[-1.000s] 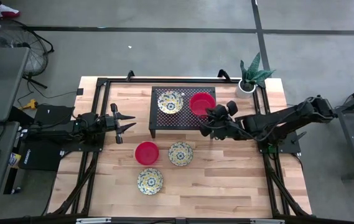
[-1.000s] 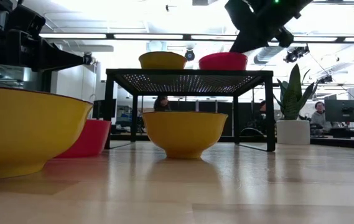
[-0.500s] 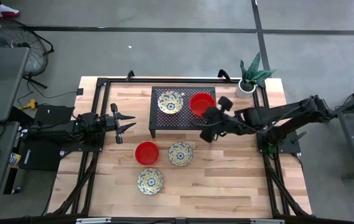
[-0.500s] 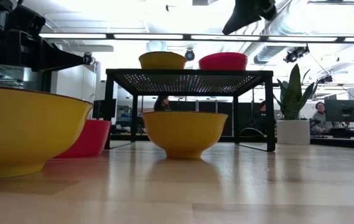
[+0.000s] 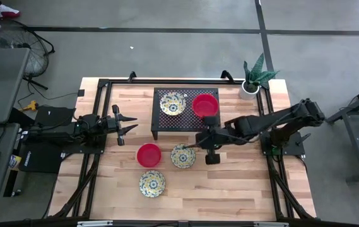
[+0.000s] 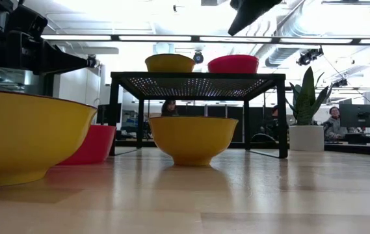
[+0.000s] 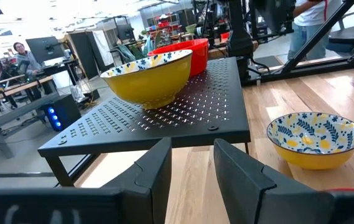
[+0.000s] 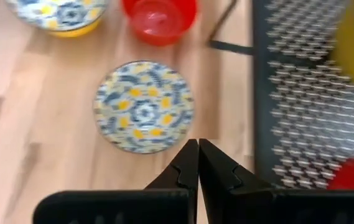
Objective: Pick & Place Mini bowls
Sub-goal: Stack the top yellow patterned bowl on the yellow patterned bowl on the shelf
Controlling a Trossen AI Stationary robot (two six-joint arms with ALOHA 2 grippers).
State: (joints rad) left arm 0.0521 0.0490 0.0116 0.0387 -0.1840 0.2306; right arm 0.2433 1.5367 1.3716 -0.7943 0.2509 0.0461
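The front floral bowl (image 5: pixel 152 183) lay nearest on the table (image 5: pixel 242 189). Behind it stood the red bowl (image 5: pixel 148 154) and the middle floral bowl (image 5: pixel 182 156), near each other. The right gripper (image 5: pixel 192 147) hung just beside the middle floral bowl, above its rim on the rack side, and its fingers (image 8: pixel 196 163) were closed together on nothing. The left gripper (image 5: pixel 130 127) waited at the left side, fingers (image 7: pixel 158 168) parted and empty. Farther back, on the black rack (image 5: pixel 185 123), sat a floral bowl (image 5: pixel 172 103) and a second red bowl (image 5: pixel 205 105) side by side. A plant pot (image 5: pixel 250 87) stood at the far right corner.
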